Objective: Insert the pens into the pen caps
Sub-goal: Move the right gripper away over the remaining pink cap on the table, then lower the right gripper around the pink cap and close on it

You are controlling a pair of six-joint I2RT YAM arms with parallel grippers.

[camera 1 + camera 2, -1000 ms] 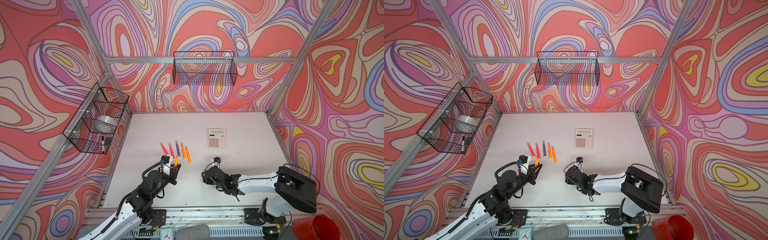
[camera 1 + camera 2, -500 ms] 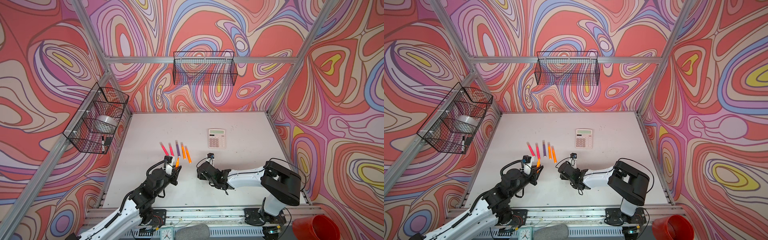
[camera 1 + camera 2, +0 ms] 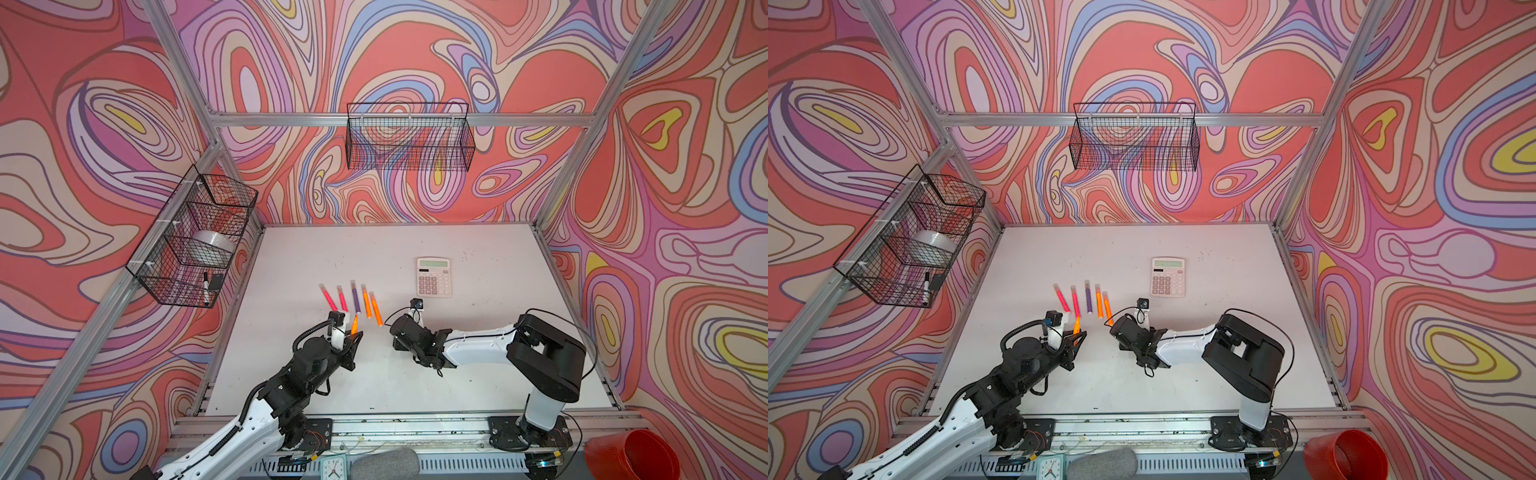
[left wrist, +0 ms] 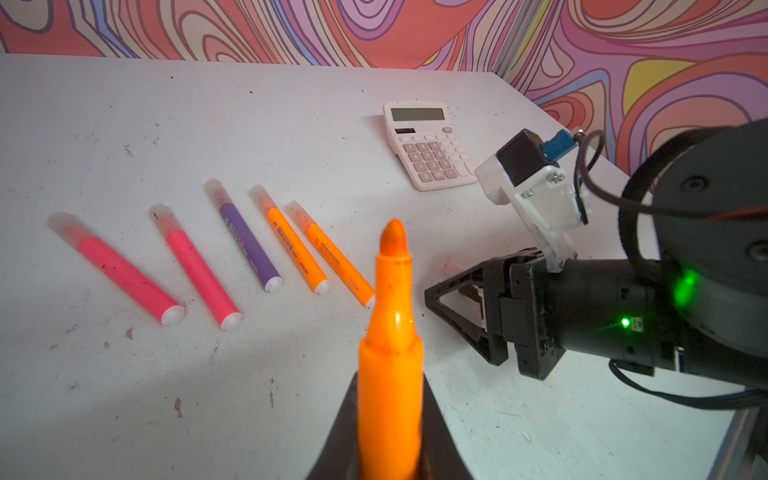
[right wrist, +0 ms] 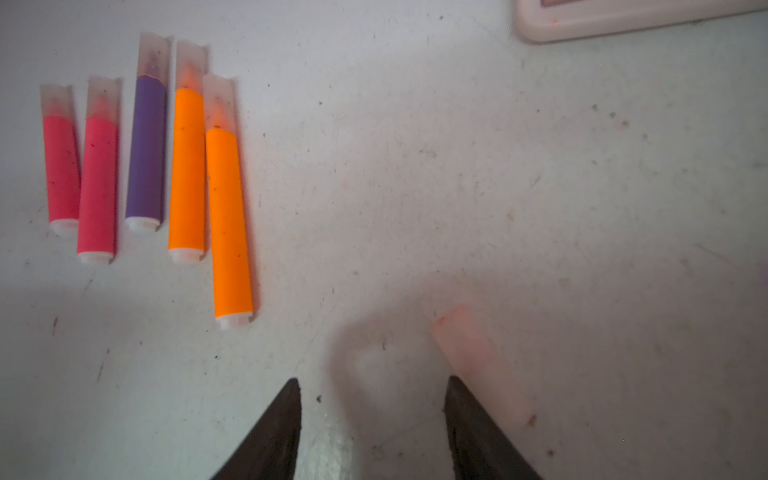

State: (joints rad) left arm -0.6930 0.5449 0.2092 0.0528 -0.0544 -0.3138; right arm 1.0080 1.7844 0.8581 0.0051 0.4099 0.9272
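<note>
The right gripper (image 5: pixel 372 386) has swung across the table (image 3: pixel 478 374) toward the left arm since a second ago. Its jaws stand spread over bare surface, gripping nothing. A loose pale cap (image 5: pixel 478 357) lies flat just outside one finger, which sits between the cap and the gap. The left gripper (image 3: pixel 352 337) has barely shifted and is pinched on an uncapped orange pen (image 4: pixel 390 316), held above the table with its tip pointing up and away. Beyond it lies a row of five capped pens (image 3: pixel 355 300), the end orange one near the right gripper. A calculator (image 3: pixel 434 276) sits farther back.
</note>
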